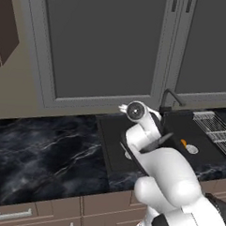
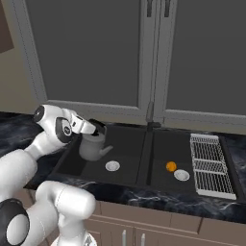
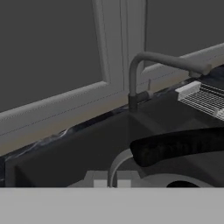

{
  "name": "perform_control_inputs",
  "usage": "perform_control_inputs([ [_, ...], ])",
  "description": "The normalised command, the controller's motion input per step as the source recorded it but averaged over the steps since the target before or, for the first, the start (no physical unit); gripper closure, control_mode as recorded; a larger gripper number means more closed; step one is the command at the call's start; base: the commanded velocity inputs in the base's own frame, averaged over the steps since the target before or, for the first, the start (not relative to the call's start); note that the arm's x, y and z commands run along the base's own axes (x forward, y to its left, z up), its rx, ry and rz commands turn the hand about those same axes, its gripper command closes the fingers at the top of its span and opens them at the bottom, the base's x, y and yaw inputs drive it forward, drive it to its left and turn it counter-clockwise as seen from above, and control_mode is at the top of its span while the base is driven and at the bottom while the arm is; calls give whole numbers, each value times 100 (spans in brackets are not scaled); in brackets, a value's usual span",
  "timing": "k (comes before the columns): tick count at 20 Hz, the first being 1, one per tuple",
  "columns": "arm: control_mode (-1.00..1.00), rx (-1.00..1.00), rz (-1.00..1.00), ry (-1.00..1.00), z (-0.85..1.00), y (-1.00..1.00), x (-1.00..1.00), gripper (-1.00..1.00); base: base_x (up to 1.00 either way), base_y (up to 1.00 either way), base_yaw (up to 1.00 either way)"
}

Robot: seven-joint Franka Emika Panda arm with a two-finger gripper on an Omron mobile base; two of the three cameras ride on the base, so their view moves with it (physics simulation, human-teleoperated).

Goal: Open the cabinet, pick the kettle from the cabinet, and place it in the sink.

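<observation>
Windows (image 2: 86, 53) come first by size: two grey panes behind the counter, split by a pale frame. Counter (image 1: 42, 148) is one slab of black marble with white veins, with brown drawers (image 1: 15, 215) below it. A brown cabinet (image 1: 7, 25) shows as a corner at the upper left of the left base view, cut off by the edge; its door cannot be judged from there.

One sink (image 2: 129, 139), dark and matte, has two basins, each with one round silver drain disc: the left disc (image 2: 112, 166) and the right disc (image 2: 181, 175). One grey wire rack (image 2: 209, 166) sits on the sink's right side. One dark tap (image 3: 144, 74) rises at the back between the basins.

One kettle (image 2: 92, 145), pale grey with a spout toward the left disc and a black handle (image 3: 179, 146) arching over its top, is held up in the air above the left basin. Its far side is hidden by the arm in the right base view, and the left base view hides all but its spout behind the arm.

One gripper (image 2: 97, 127) is at the kettle's handle; the jaws themselves are too hidden to see, but they hold it up.

One small orange ball (image 2: 171, 166) lies in the right basin, just beside the right disc.
</observation>
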Motion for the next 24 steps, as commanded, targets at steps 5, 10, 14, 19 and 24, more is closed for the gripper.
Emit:
perform_control_inputs([
  [5, -100, 0, 0, -10, -43, -14, 17, 100, 0, 0, 0],
  [10, -100, 0, 0, -8, -40, -22, 12, 100, 0, 0, 0],
  [14, -100, 3, 0, 1, -23, -16, 23, 100, 0, 0, 0],
  [19, -100, 5, 0, 2, -7, -4, 28, 100, 0, 0, 0],
  [24, -100, 8, 0, 0, -13, -9, 17, 100, 0, 0, 0],
])
